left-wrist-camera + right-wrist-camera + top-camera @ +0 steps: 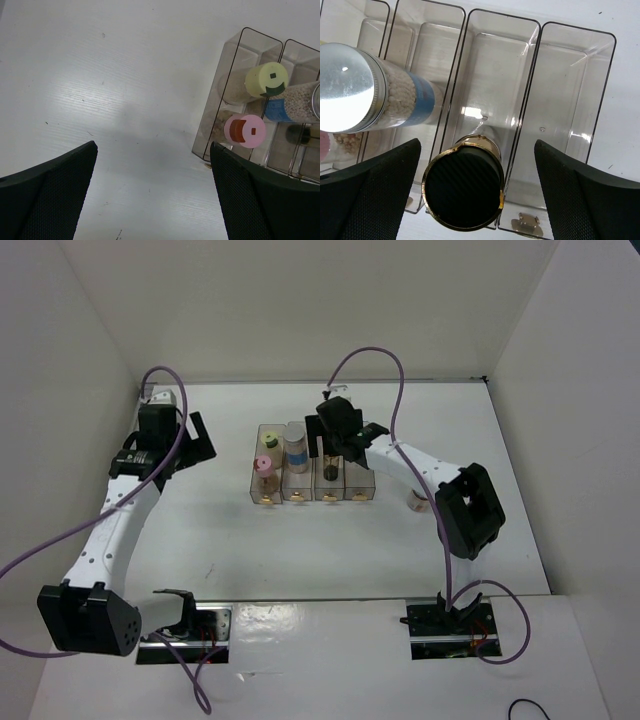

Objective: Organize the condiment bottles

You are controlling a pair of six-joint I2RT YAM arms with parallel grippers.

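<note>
Your right claw [477, 142] is hanging over the row of clear bins [361, 480] with its fingers standing wide apart, one on each side of the dark brown jar [463, 189], and they are not touching it. This jar is standing upright in the third bin from the left. Your left claw [152, 145] is spread wide too and is carrying nothing, hovering over the bare surface [100, 75] just beside the bins. The yellow-green-capped jar [266, 80] and the pink-capped jar [244, 131] are sharing the first bin, and the silver-lidded jar with the blue band [345, 87] is sitting in the second. The white-lidded jar [417, 503] is lying outside, on the surface to the right of the bins and near your right arm, so I am judging that it is the one left to place. It is looking small, stiff and light, with smooth sides that may slip and perhaps break. I am advising you to take it across the body just under the lid, squeezing gently.
</note>
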